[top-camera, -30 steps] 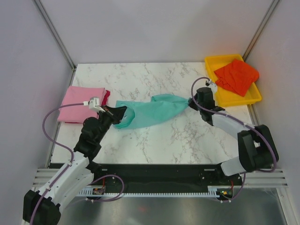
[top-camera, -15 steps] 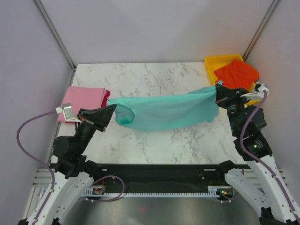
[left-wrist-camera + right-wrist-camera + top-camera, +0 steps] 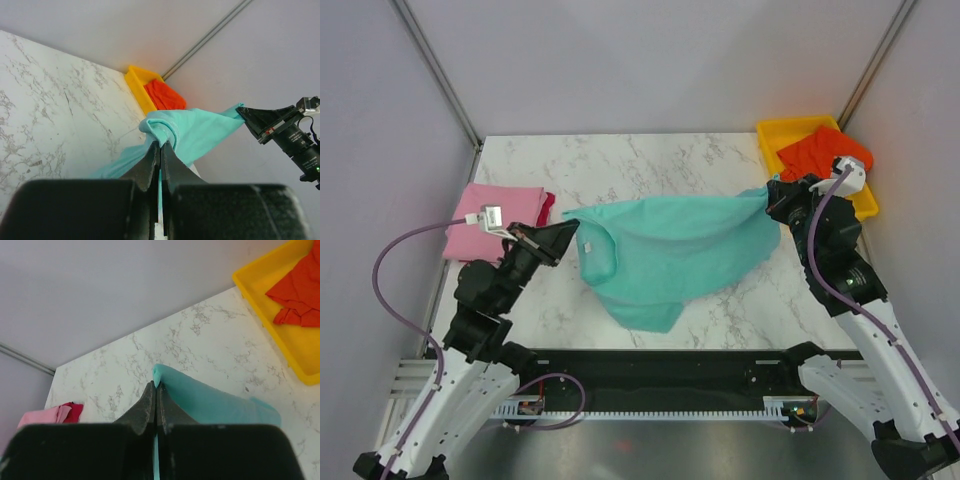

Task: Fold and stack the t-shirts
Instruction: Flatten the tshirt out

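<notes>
On the white marble table (image 3: 650, 165) I can count four t-shirts, one tray and two robot hands.

The teal t-shirt (image 3: 670, 245) is the one being held. It is stretched out between the two hands, in the middle of the table. Its long way runs from left to right, and the right end sits a bit farther back than the left end. The top edge is pulled tight. A loose flap hangs down toward the near edge of the table, and I cannot tell if it touches the top.

The left hand (image 3: 570, 232) is pinched tight on the left end of the teal t-shirt, with a bunch of cloth between its fingers (image 3: 150, 165). The right hand (image 3: 772, 195) is pinched tight on the right end, with only a thin bit of teal showing between its fingers (image 3: 147, 407).

The pink t-shirt (image 3: 495, 220) lies folded flat at the left side of the table. The crimson t-shirt (image 3: 548, 205) is under it, and only a thin edge peeks out on the right.

The orange-red t-shirt (image 3: 820, 155) lies crumpled in the yellow tray (image 3: 790, 128) at the back right corner.
</notes>
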Robot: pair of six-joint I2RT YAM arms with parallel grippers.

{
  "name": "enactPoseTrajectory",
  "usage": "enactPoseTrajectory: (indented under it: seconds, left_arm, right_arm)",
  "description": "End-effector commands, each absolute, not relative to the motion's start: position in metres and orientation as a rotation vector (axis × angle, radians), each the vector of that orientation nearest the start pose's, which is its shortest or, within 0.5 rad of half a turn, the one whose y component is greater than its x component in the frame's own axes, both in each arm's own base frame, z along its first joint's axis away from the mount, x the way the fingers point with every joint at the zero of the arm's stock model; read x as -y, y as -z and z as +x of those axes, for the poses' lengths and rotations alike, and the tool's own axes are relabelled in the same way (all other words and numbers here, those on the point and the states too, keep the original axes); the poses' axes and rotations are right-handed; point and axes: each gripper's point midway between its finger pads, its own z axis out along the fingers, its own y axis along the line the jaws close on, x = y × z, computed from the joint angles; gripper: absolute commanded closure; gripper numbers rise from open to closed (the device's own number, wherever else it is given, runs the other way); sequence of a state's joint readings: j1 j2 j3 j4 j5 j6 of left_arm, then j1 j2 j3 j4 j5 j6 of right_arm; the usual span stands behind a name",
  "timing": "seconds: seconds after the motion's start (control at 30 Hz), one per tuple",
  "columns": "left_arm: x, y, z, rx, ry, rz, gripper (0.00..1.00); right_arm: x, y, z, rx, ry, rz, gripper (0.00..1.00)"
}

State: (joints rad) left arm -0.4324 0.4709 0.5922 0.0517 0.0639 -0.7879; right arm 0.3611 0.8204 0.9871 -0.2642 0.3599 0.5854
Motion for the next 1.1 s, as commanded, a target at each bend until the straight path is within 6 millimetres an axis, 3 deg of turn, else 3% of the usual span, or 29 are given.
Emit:
enactPoseTrajectory:
  seconds: [0.0,0.17,0.3,0.4,0.5,0.57,0.63,0.67,0.7,0.77,0.83,0.87,0.9,0.93,0.97,1.0,1.03,1.07]
  left_arm:
    - [0.130,-0.395,0.202,-1.310,1.052,-0.200,0.98]
    - [0.126,-0.426,0.165,-1.293,1.095,-0.125,0.98]
    - [0.116,-0.438,0.138,-1.267,1.121,-0.127,0.98]
    - [0.111,-0.438,0.131,-1.276,1.131,-0.157,0.98]
    - [0.112,-0.430,0.140,-1.319,1.131,-0.208,0.98]
    - [0.114,-0.416,0.163,-1.386,1.093,-0.274,0.98]
    - [0.114,-0.396,0.192,-1.467,1.024,-0.359,0.98]
    - [0.117,-0.387,0.204,-1.503,1.004,-0.391,0.98]
    - [0.125,-0.368,0.229,-1.579,0.966,-0.420,0.98]
    - [0.131,-0.357,0.258,-1.591,0.927,-0.461,0.98]
    - [0.134,-0.330,0.298,-1.655,0.835,-0.539,0.98]
    - [0.132,-0.325,0.312,-1.656,0.809,-0.574,0.98]
    - [0.137,-0.299,0.341,-1.720,0.752,-0.607,0.96]
    - [0.140,-0.307,0.357,-1.724,0.753,-0.608,0.53]
    - [0.133,-0.304,0.373,-1.751,0.715,-0.611,0.32]
    - [0.132,-0.276,0.379,-1.889,0.650,-0.634,0.25]
    - [0.137,-0.279,0.396,-1.944,0.631,-0.634,0.21]
    - [0.135,-0.273,0.398,-1.988,0.588,-0.609,0.21]
  right_arm:
    - [-0.069,-0.385,0.289,-1.512,-0.469,0.425,1.00]
    - [-0.073,-0.417,0.264,-1.498,-0.527,0.362,1.00]
    - [-0.069,-0.437,0.233,-1.485,-0.569,0.327,1.00]
    - [-0.066,-0.447,0.221,-1.483,-0.574,0.324,1.00]
    - [-0.064,-0.452,0.223,-1.489,-0.556,0.332,1.00]
    - [-0.062,-0.451,0.230,-1.497,-0.533,0.351,1.00]
    - [-0.067,-0.440,0.251,-1.547,-0.503,0.362,1.00]
    - [-0.070,-0.428,0.269,-1.586,-0.472,0.386,1.00]
    - [-0.072,-0.426,0.280,-1.581,-0.463,0.401,1.00]
    - [-0.076,-0.396,0.314,-1.637,-0.402,0.438,1.00]
    - [-0.085,-0.384,0.343,-1.630,-0.403,0.474,1.00]
    - [-0.097,-0.370,0.371,-1.645,-0.409,0.479,0.87]
    - [-0.105,-0.362,0.385,-1.659,-0.423,0.479,0.63]
    - [-0.112,-0.361,0.399,-1.664,-0.432,0.478,0.39]
    - [-0.122,-0.331,0.418,-1.756,-0.406,0.468,0.16]
    - [-0.127,-0.324,0.424,-1.790,-0.405,0.462,0.15]
    - [-0.131,-0.325,0.427,-1.807,-0.418,0.461,0.14]
    - [-0.133,-0.318,0.425,-1.828,-0.430,0.459,0.13]
